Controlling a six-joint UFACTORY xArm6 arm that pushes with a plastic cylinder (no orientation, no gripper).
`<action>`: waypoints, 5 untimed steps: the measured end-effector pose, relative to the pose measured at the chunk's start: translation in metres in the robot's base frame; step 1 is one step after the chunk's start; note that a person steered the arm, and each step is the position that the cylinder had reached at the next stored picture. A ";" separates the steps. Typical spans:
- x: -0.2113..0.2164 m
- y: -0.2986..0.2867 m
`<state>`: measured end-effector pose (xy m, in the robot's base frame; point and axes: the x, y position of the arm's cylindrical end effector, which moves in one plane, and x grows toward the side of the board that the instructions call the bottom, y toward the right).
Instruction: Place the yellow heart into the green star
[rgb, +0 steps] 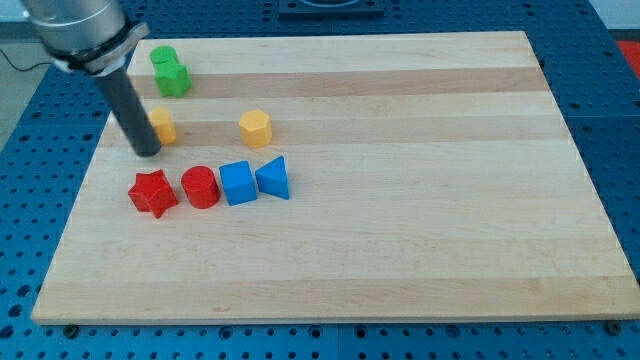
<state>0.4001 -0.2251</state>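
The yellow heart lies near the view's left edge of the board, partly hidden behind my rod. My tip rests just left of and below it, touching or nearly touching it. The green star sits above the heart near the view's top left, with a green round block right behind it. A yellow hexagon lies to the right of the heart.
Below the tip, a row holds a red star, a red cylinder, a blue cube and a blue triangle. The wooden board sits on a blue perforated table.
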 end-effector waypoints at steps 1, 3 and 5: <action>-0.045 -0.001; -0.030 0.008; -0.093 0.135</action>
